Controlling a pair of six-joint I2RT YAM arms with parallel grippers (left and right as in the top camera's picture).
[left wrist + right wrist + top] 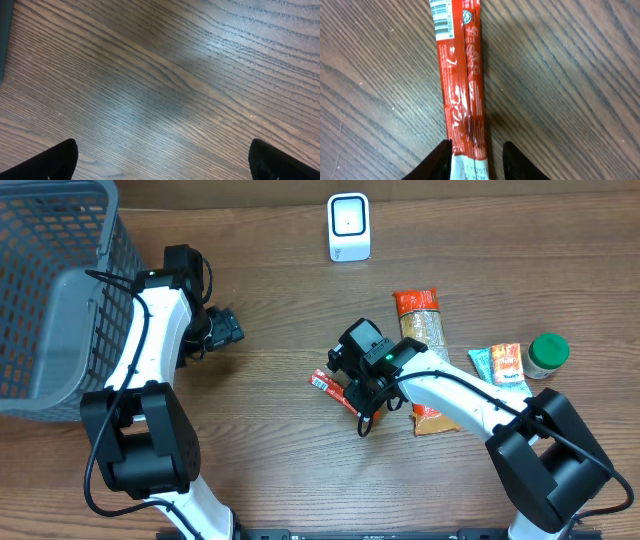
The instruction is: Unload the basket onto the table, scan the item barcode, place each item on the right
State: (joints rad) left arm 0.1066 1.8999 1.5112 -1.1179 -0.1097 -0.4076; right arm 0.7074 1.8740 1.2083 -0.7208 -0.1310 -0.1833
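— What was your right pincer (477, 161) doing?
— It straddled the near end of the red stick pack (462, 90), which lay flat on the worktop (570, 75), its barcode (442, 20) facing up at the far end. I couldn't tell whether I was squeezing.
— And the left pincer (162, 165)?
— Spread wide above the worktop, beside the basket (50, 240).

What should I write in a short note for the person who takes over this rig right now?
Left gripper: open, empty, over bare table by the basket.
Right gripper: fingers on either side of one end of the red snack pack; grip unclear.
Pack lies on the table, barcode up; white scanner stands farther back.
Done: pack reached. To do: lift it, show barcode to scanner.
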